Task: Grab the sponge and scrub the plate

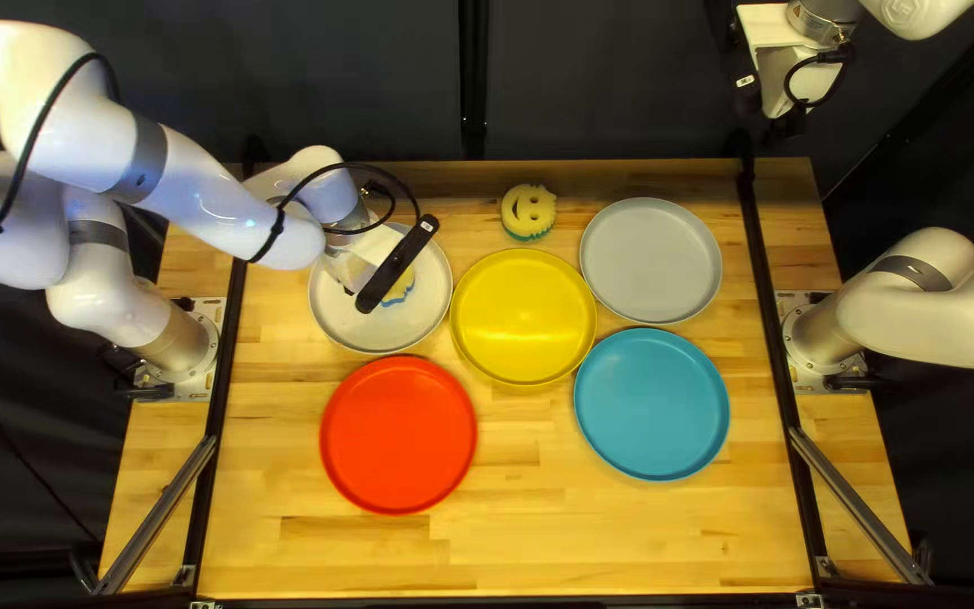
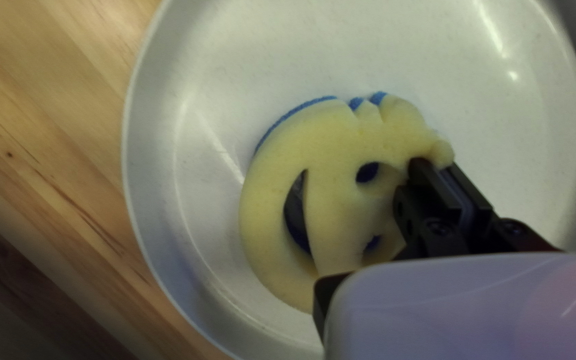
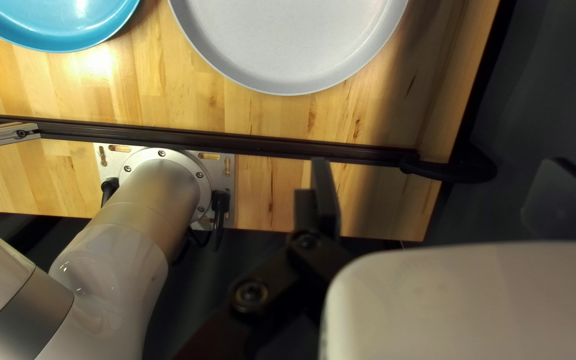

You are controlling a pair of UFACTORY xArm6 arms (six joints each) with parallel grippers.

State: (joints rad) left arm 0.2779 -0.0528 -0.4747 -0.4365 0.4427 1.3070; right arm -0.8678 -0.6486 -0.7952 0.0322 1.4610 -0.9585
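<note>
Yellow sponge (image 2: 331, 143) on pale plate (image 1: 343, 319), partly hidden behind left gripper (image 1: 397, 265).

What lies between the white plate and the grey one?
The yellow plate lies between the white plate and grey plate in the top left view.

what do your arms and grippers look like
My left arm and right arm are glossy white and rounded, with grey bands, black cables and silvery bases. Left gripper and right gripper have black fingers on black links.
</note>
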